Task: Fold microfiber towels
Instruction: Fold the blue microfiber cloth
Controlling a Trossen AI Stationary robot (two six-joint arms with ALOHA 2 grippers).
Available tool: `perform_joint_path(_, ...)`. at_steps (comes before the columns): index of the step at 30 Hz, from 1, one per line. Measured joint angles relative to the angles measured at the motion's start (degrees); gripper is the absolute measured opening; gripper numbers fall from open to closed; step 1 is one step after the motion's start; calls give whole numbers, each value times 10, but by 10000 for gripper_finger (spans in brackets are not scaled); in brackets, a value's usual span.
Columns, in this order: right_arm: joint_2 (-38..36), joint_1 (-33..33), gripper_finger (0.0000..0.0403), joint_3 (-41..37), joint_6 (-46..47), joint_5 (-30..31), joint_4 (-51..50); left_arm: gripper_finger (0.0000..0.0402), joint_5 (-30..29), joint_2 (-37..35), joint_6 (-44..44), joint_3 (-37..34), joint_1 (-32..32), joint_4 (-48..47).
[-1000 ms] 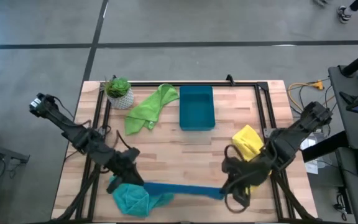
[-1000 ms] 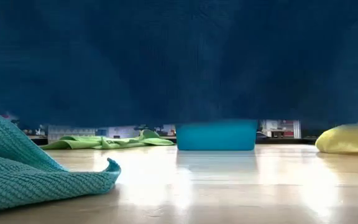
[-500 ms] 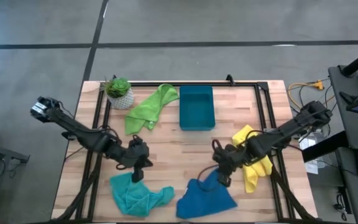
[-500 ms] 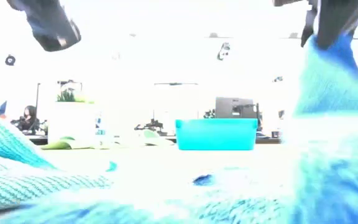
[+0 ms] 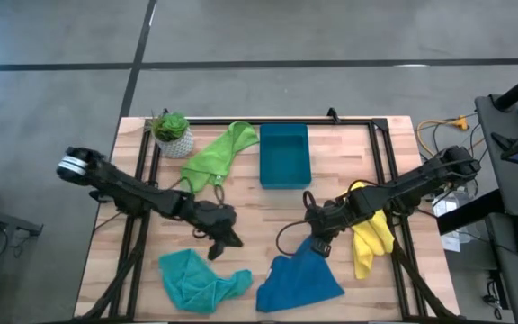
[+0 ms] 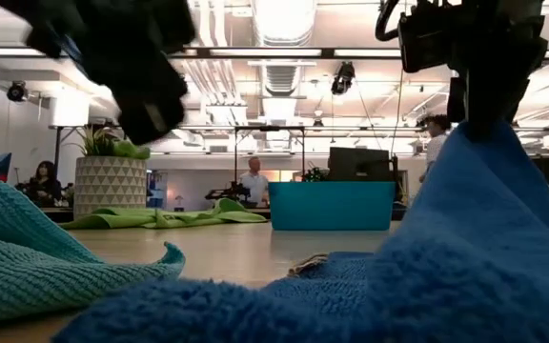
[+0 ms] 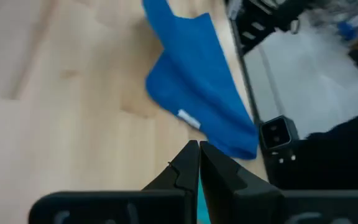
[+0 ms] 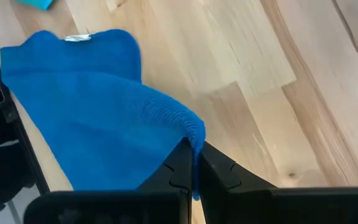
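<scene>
Wooden desk [image 5: 259, 202] carries four towels: green towel [image 5: 212, 155], teal towel [image 5: 192, 281], yellow towel [image 5: 369, 236], blue towel [image 5: 297, 282] at front centre | right pincer [image 5: 317, 245] clamped on blue towel's raised edge, clearest in right wrist view | left pincer [image 5: 218, 245] closed, apparently empty | low view alone shows people [image 6: 253, 181] behind | one bin [image 5: 284, 155], one plant [image 5: 173, 133]
</scene>
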Motion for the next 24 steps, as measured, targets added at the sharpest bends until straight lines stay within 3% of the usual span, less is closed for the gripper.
perform_joint_path(5,0,0,9,-6,1,0,-2,0,107,123,71,53,16,97)
perform_joint_path(9,0,0,9,-7,2,0,-3,0,159,197,132,124,16,98)
perform_joint_path(20,0,0,9,-7,29,3,-2,0,116,349,178,295,18,-16)
perform_joint_path(24,0,0,9,-7,34,4,-2,0,35,367,211,342,11,-111)
